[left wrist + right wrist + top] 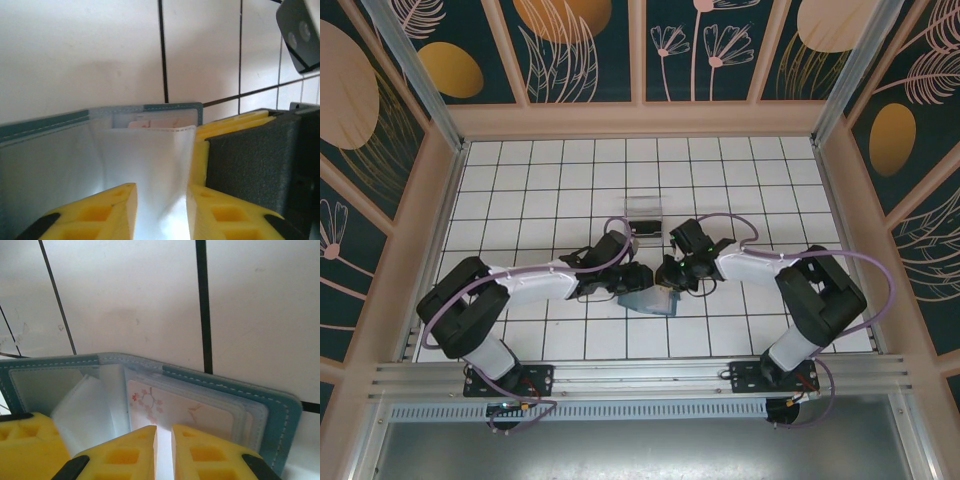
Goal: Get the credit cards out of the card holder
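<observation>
Two grippers working: my right gripper (pixel 164 437) is clamped thin on the pocket half of the card holder (pixel 280 410); my left gripper (pixel 161 200) straddles the white sleeve (pixel 145 160), grip unclear. It lies open on the tiled table (pixel 570 160) between my arms. Its pale card (pixel 185 412) sits pocketed: anchor right, draw it straight along the sleeve.

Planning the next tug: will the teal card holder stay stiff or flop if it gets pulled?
Probably floppy: the card holder looks like soft stitched material. Its clear sleeves bulge and crease, so they'd likely drag along. The card lies flat, likely stiffer.
</observation>
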Available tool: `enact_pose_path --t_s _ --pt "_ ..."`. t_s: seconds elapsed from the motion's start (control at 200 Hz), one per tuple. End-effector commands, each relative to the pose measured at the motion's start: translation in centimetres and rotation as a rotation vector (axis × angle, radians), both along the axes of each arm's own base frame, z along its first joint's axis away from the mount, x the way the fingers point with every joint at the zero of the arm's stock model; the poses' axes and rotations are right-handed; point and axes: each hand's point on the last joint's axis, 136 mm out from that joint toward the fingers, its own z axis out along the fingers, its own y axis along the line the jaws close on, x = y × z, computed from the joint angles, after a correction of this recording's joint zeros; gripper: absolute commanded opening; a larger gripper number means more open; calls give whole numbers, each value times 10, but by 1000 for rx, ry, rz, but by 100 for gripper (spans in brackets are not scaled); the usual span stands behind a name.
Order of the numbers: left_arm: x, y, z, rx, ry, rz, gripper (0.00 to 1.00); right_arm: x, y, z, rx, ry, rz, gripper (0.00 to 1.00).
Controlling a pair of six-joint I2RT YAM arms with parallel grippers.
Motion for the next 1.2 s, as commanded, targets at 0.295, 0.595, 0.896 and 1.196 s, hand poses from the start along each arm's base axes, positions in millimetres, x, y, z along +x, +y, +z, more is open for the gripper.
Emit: enact_pose_path --t_s 0.295,0.595,0.896,1.196 --pt "34 43 64 204 -222 121 37 2 28 13 40 -9 34 16" --pt "36 64 76 259 -274 168 37 1 52 10 30 -1 90 16" --pt "26 68 73 223 -255 176 36 -1 83 1 36 16 153 16" --pt "22 67 71 179 -239 191 35 7 84 23 29 -40 146 17"
